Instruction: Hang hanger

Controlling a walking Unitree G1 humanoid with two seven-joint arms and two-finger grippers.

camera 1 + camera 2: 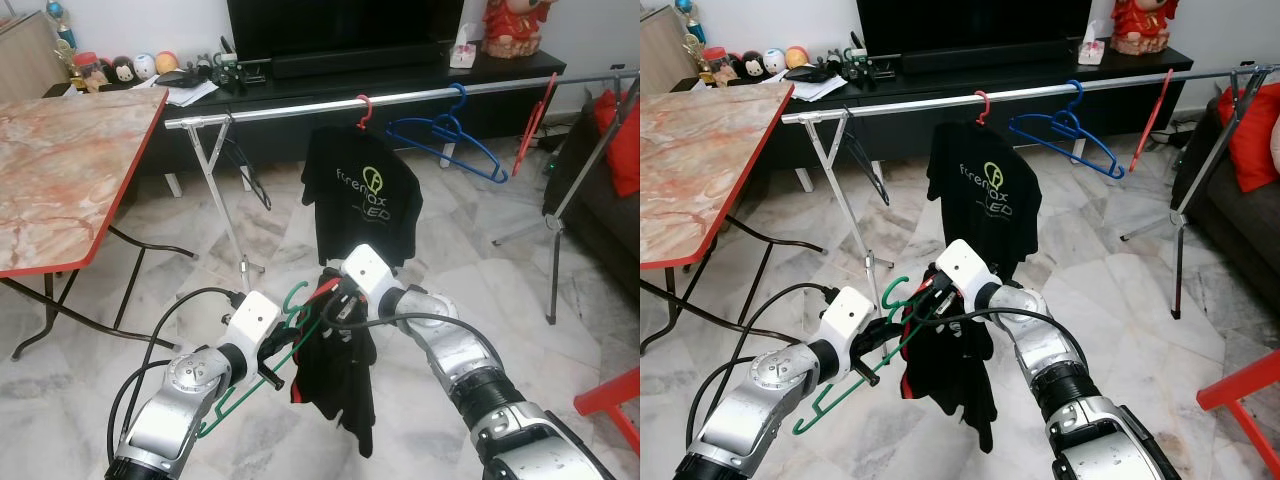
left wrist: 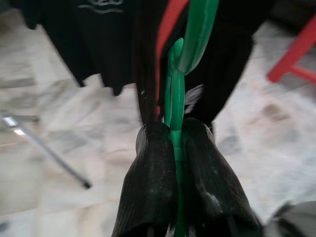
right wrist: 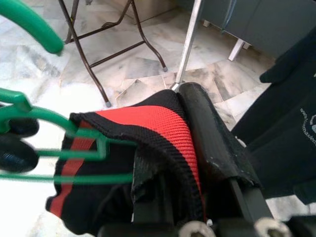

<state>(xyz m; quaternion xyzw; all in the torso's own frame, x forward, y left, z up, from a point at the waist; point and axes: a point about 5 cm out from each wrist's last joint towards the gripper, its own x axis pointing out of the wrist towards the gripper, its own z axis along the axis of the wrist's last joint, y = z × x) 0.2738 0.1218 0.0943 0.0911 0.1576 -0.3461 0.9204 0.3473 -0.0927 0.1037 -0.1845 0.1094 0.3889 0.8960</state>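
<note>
My left gripper point(image 1: 274, 358) is shut on a green hanger point(image 1: 293, 299); in the left wrist view its fingers point(image 2: 153, 187) pinch the green bar point(image 2: 175, 98). Beside it, my right gripper point(image 1: 336, 300) is shut on the red-trimmed collar point(image 3: 163, 123) of a black garment point(image 1: 335, 385), which hangs down between both arms at the hanger's hook. The green wire point(image 3: 29, 116) passes in under the collar. Ahead runs a silver clothes rail point(image 1: 300, 108) at chest height.
On the rail hang a black printed T-shirt point(image 1: 362, 195) on a red hanger, a blue hanger point(image 1: 445, 135), a red hanger point(image 1: 535, 125) and a dark hanger point(image 1: 250, 170). A marble-topped folding table point(image 1: 60, 170) stands left. A red stool point(image 1: 615, 400) and a sofa point(image 1: 610, 210) are right.
</note>
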